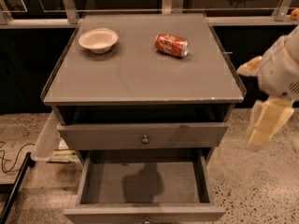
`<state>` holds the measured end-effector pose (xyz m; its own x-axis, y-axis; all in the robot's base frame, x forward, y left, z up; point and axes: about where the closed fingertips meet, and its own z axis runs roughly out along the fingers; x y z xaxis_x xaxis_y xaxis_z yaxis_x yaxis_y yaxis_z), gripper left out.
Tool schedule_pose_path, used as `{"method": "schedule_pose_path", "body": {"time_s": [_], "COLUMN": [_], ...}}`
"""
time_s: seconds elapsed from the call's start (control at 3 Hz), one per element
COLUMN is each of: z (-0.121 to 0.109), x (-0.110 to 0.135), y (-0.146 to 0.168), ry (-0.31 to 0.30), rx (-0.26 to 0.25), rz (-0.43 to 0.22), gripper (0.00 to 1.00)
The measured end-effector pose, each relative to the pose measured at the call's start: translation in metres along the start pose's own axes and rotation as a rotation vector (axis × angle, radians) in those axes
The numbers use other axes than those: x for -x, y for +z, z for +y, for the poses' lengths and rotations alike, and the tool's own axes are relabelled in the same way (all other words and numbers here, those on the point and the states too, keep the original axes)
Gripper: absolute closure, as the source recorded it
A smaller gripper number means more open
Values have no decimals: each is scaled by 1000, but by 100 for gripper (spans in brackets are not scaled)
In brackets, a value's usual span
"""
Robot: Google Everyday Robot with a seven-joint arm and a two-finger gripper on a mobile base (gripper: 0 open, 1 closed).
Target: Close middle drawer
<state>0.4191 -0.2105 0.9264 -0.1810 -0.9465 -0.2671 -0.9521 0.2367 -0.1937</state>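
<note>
The middle drawer (140, 183) of the grey cabinet (140, 69) is pulled far out toward me. It is a shallow grey box, empty inside, and its flat front (145, 213) sits at the bottom edge of the view. Above it, the upper drawer (142, 135) with a small round knob (145, 138) stands out only slightly. My gripper (259, 140), white and cream, hangs in the air to the right of the cabinet higher than the cabinet top. It touches nothing.
A beige bowl (98, 39) and a red soda can (171, 45) lying on its side rest on the cabinet top. A clear plastic bin (46, 141) and black cables (11, 157) are on the speckled floor at the left. A dark wall with a railing runs behind.
</note>
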Motion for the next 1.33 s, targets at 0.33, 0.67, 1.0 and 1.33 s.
{"method": "schedule_pose_path", "body": {"time_s": [0.33,0.67,1.0,1.33], "z": [34,67,94,96], "x": [-16,-33,-50,-50], "y": [44,89,140,142], "ry": [-8,-16,-14,-16], "rx": [28,24,71,73], "rz": [-63,-153,-198,-195], "gripper": [19,42,66,89]}}
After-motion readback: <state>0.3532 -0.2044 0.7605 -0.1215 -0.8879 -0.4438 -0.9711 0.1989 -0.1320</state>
